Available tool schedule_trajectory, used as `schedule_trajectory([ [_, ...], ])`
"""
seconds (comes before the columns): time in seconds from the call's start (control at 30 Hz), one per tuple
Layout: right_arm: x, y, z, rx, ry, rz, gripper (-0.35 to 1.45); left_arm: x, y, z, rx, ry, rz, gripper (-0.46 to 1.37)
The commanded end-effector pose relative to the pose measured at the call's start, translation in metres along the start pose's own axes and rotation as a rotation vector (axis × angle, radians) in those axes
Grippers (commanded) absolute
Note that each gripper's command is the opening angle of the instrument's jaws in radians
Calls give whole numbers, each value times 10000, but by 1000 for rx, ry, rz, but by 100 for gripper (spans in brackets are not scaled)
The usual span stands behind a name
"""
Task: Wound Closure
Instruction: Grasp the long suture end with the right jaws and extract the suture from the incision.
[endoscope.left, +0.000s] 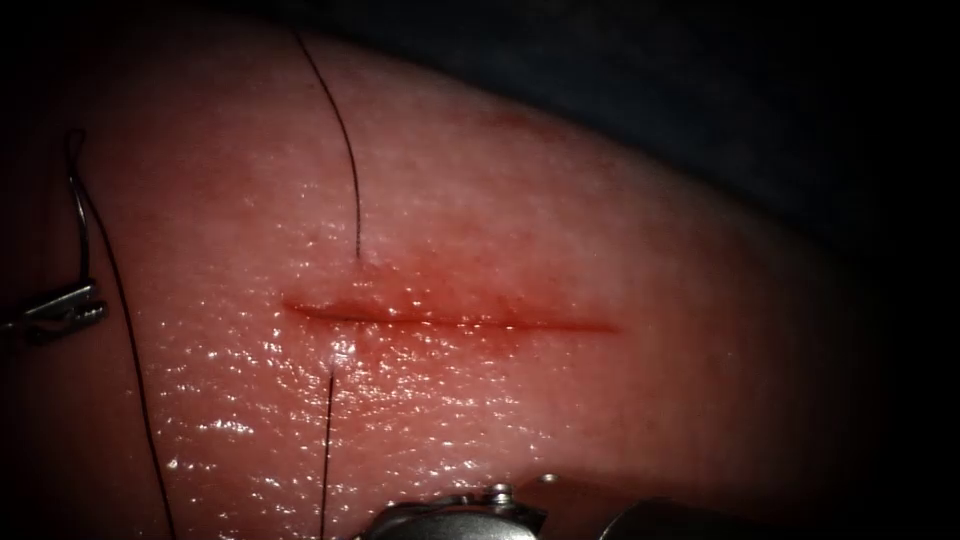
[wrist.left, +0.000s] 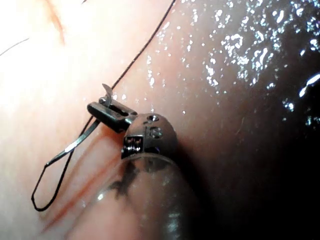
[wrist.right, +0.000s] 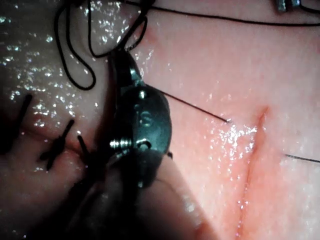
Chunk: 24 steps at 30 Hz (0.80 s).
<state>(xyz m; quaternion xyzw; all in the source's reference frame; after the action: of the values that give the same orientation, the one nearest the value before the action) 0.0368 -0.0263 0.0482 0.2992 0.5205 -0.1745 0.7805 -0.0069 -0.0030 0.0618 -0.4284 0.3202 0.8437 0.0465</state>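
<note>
Glistening tissue (endoscope.left: 600, 250) carries the cut (endoscope.left: 450, 322), thread (endoscope.left: 345, 150) crossing it; my left tool (endoscope.left: 88, 300) grips the needle (endoscope.left: 82, 225) near one end, left of the cut, outside tissue; right tool's (endoscope.left: 460, 515) jaws I cannot tell.

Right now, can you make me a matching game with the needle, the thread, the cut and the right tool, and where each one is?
Things:
1. needle
2. thread
3. cut
4. right arm's tool

Places:
A. a red line across the middle of the tissue
B. at the bottom edge of the endoscope view, below the cut
C. gripped near one end by the left arm's tool, left of the cut, not in the tissue
D. goes into the tissue above the cut and comes out below it

Pairs: 1-C, 2-D, 3-A, 4-B
</note>
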Motion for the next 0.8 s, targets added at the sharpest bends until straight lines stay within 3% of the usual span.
schedule_trajectory([
  [0.03,2,-2,2,18,-3,7,-35,0,0,0,-4,0,0,-35],
  [0.37,14,-8,16,128,-13,9,-35,0,0,0,-4,0,0,-35],
  [0.53,13,-3,17,130,-17,-3,-35,0,0,0,-4,0,1,-35],
  [0.6,12,0,15,57,-10,-2,58,0,0,0,-4,0,0,-35],
  [0.63,12,0,14,41,-10,-2,71,0,0,0,-4,0,0,-35],
  [0.7,12,4,10,-60,-15,11,123,0,0,0,-4,0,0,-35],
  [0.8,15,9,-2,-154,-3,40,136,0,0,0,-4,0,0,-35],
])
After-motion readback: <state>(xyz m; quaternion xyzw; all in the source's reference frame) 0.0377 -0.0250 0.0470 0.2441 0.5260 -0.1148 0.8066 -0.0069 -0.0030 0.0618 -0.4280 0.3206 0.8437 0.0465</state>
